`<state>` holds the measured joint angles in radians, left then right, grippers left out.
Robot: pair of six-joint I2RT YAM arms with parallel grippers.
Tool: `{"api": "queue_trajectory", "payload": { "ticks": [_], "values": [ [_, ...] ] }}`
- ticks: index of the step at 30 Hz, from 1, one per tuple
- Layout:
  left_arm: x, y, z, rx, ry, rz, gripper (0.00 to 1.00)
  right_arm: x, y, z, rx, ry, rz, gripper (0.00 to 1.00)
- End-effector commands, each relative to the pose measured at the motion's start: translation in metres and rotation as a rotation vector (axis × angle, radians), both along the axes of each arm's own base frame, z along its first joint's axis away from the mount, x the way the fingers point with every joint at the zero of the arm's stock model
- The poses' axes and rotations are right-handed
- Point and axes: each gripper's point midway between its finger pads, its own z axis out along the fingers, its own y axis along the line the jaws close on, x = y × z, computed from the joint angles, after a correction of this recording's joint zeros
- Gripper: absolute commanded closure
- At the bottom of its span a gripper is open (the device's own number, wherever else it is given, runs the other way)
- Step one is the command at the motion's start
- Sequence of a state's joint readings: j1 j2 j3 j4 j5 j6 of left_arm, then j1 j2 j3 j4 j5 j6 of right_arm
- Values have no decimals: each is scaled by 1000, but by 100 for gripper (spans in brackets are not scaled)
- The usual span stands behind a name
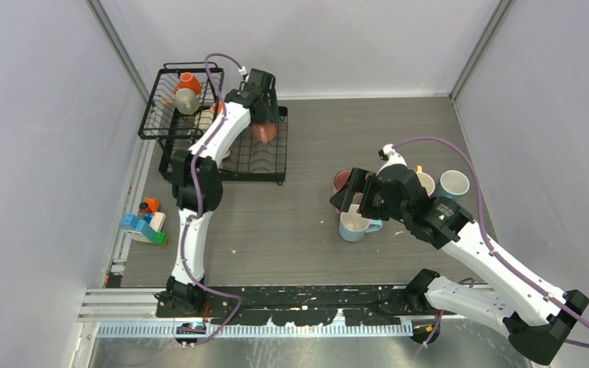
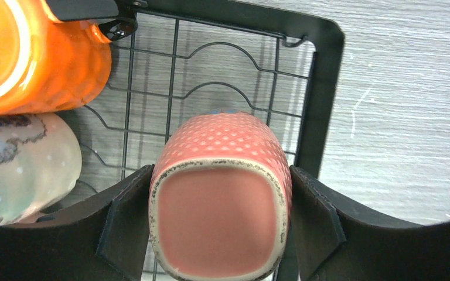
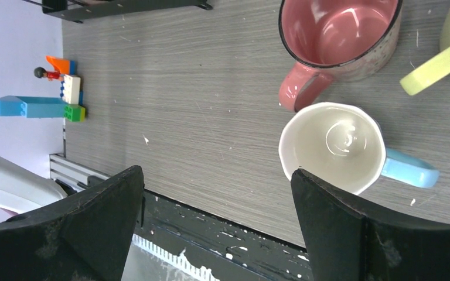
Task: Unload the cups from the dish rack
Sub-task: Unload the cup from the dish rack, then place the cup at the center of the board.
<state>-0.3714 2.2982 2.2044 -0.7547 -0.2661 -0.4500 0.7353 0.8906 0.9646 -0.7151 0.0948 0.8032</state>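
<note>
The cups are being seen in two groups. Some are in the dish rack [image 1: 264, 162] at the far left of the table [image 1: 291, 230], and the rest are standing upright on the tabletop at the right.

In the rack's deeper basket an orange cup [image 1: 188, 80] and a beige cup [image 1: 186, 100] are being kept just beside each other. Above the flat slotted tray a pink dimpled cup [image 2: 220, 199] is being held, bottom up, by the left gripper [image 2: 221, 175]. A finger [image 2: 126, 225] is being shown against each flank with no gap visible — the cup is being squeezed. In the left wrist view a glossy orange cup [image 2: 35, 58] and a pale speckled cup [image 2: 17, 164] are being seen on the wires to its left.

The right gripper [image 1: 355, 201] is being held over the table with its jaws spread wide and nothing between them. A light blue cup [image 3: 331, 146], white inside, is being seen below it, close to one finger. A dark pink cup [image 3: 340, 35] is standing just beside that one, while a yellow cup [image 1: 426, 182] and a pale teal cup [image 1: 454, 184] are being kept farther right. Toy bricks [image 1: 144, 222] are lying near the table's left edge, well apart from the cups.
</note>
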Motion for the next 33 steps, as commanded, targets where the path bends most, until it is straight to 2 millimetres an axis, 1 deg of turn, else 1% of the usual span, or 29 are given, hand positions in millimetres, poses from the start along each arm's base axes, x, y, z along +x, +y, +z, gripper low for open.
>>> {"api": "queue_trajectory", "payload": {
  "ticks": [1, 4, 5, 8, 13, 14, 15, 16, 19, 20, 23, 28, 30, 33],
  "values": [
    [-11, -11, 89, -124, -150, -9, 98, 15, 6, 24, 67, -86, -33, 0],
    [-25, -18, 104, -168, -147, -30, 99, 22, 11, 37, 92, -120, -36, 0],
    [-31, -20, 111, -184, -148, -37, 100, 25, 14, 40, 101, -131, -32, 0],
    [-47, -28, 124, -245, -134, -57, 100, 34, 24, 51, 126, -162, -13, 0],
    [-79, -43, 140, -346, -96, -101, 100, 57, 41, 57, 194, -182, 5, 0],
    [-86, -47, 140, -365, -85, -109, 100, 61, 46, 58, 224, -178, 22, 0],
    [-92, -49, 143, -387, -76, -117, 100, 66, 48, 58, 249, -175, 24, 0],
    [-99, -53, 144, -413, -61, -128, 100, 73, 51, 63, 287, -192, 26, 0],
    [-116, -62, 152, -487, -46, -146, 100, 91, 55, 67, 370, -211, 23, 0],
    [-122, -63, 158, -509, -50, -150, 100, 96, 57, 69, 392, -218, 23, 0],
    [-136, -69, 166, -581, -39, -155, 100, 107, 62, 70, 426, -236, 24, 0],
    [-160, -83, 175, -729, -11, -163, 100, 118, 70, 72, 494, -261, 29, 0],
    [-169, -89, 179, -782, 1, -172, 100, 120, 73, 71, 517, -265, 31, 0],
    [-183, -98, 186, -874, 15, -173, 100, 120, 75, 75, 558, -281, 42, 0]
  ]
}}
